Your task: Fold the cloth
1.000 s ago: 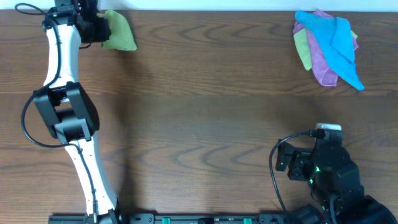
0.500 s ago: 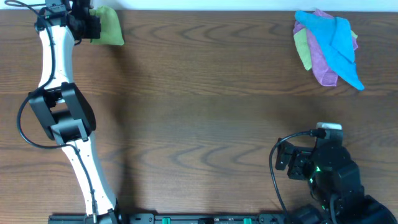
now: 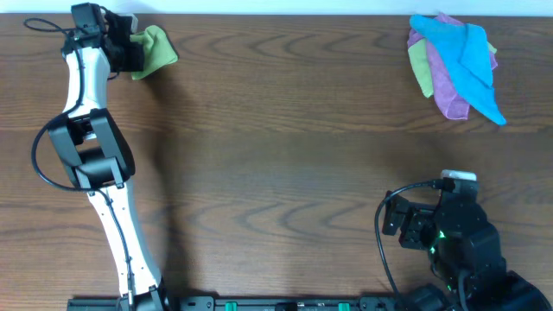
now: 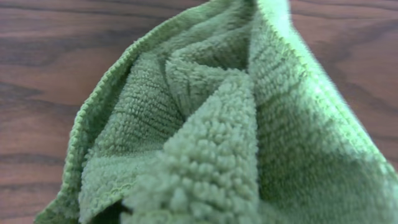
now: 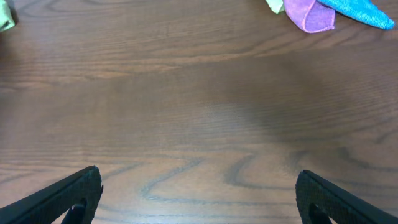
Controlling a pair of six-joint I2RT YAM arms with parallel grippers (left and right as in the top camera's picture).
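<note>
Left jaws were pinched on the cloth (image 4: pixel 205 143), bunched and crumpled right between their tips, while the right jaws stood spread wide and empty, well away from it, and folding looked already done: only setting it down and straightening remained.

Lime-green cloth (image 3: pixel 157 47), crumpled, far-left corner

Even, soft light; faint shadow beside left arm (image 3: pixel 84 82); cloth (image 4: pixel 211 155) close-up blurred near lens.
</note>
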